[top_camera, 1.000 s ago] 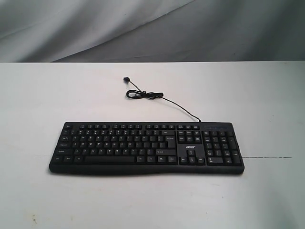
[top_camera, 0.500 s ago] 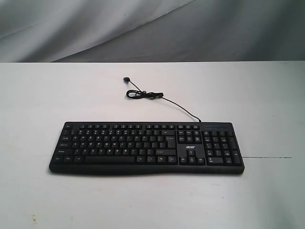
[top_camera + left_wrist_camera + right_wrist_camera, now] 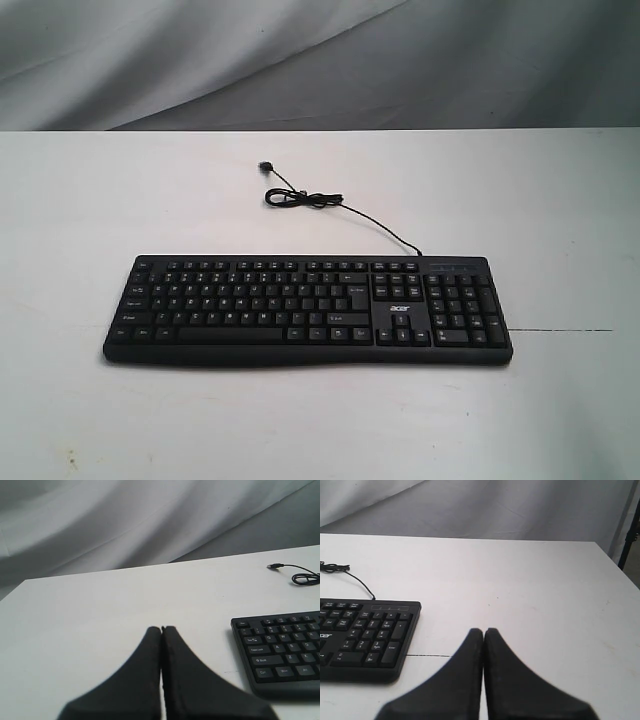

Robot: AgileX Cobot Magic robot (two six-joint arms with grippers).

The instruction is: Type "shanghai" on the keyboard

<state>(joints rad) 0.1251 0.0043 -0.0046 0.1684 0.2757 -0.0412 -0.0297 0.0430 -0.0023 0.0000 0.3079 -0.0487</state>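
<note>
The keyboard (image 3: 308,310) lies flat on the white table (image 3: 90,200), in the near half of it and about in the middle between left and right. Its long side runs across the exterior view, with the number pad at the right end. A small white logo (image 3: 397,308) sits above the arrow keys. The cable (image 3: 372,225) leaves the far edge near the number pad, goes back and to the left, makes a small coil and ends in a plug (image 3: 262,166) lying on the table.

The left gripper (image 3: 161,629) is over bare table, off the left end of the keyboard and apart from it; its two fingers are pressed together, holding nothing. The right gripper (image 3: 483,630) is the same off the right end, fingers pressed together. Behind the table hangs a grey cloth (image 3: 200,60).
</note>
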